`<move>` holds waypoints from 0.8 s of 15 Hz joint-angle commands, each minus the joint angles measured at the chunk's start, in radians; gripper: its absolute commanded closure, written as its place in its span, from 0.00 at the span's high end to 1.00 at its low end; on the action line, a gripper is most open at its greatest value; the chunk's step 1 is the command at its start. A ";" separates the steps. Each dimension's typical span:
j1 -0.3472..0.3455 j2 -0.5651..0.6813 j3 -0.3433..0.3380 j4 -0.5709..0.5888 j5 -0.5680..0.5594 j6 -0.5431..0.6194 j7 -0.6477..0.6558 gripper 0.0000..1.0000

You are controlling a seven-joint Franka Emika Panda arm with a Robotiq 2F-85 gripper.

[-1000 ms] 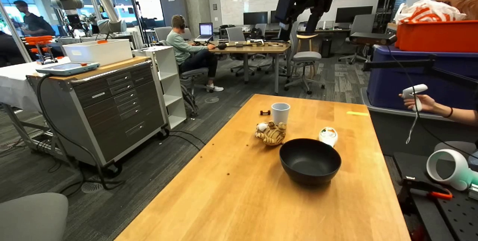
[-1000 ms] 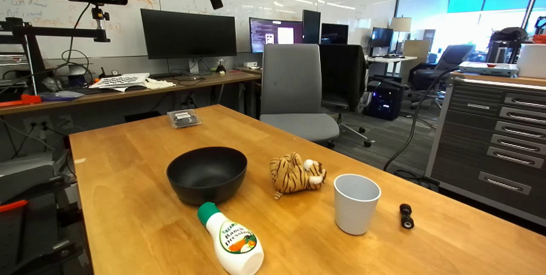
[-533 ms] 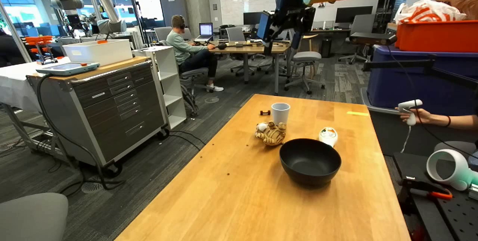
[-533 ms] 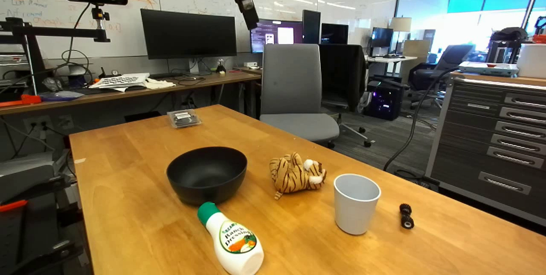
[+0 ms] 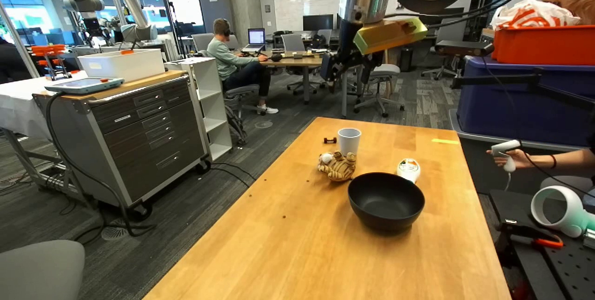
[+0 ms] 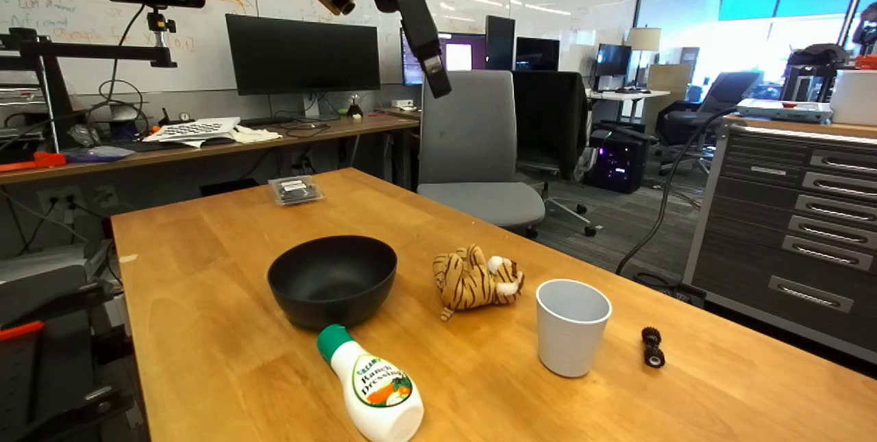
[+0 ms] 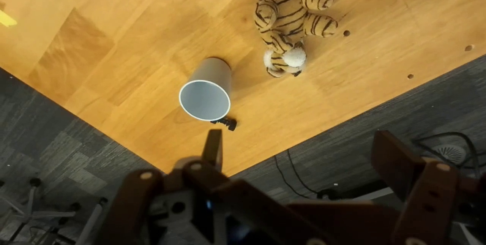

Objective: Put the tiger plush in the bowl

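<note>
The tiger plush (image 5: 341, 170) lies on the wooden table between the black bowl and a cup. It shows with dark stripes and white muzzle in an exterior view (image 6: 469, 284) and at the top of the wrist view (image 7: 290, 17). The black bowl (image 5: 386, 220) stands upright with nothing visible inside; it also shows in an exterior view (image 6: 336, 308) but not in the wrist view. My gripper (image 5: 348, 82) hangs high above the table, apart from everything. In the wrist view its jaws stand wide apart with nothing between them (image 7: 298, 132).
A light grey cup (image 6: 572, 332) stands beside the plush. A small black dumbbell-shaped piece (image 6: 652, 347) lies past the cup. A white dressing bottle (image 6: 380, 394) with green cap lies against or near the bowl. A clear package (image 6: 296, 190) lies at a table corner.
My gripper has come down and more of the arm shows. It moved leftward in an exterior view and rightward in the opposite exterior picture. The plush, bowl and cup have not moved.
</note>
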 commanded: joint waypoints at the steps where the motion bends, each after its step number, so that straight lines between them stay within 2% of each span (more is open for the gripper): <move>1: 0.037 0.065 -0.053 0.033 -0.012 0.019 0.001 1.00; 12: 0.070 0.210 -0.152 0.045 -0.020 0.023 -0.070 1.00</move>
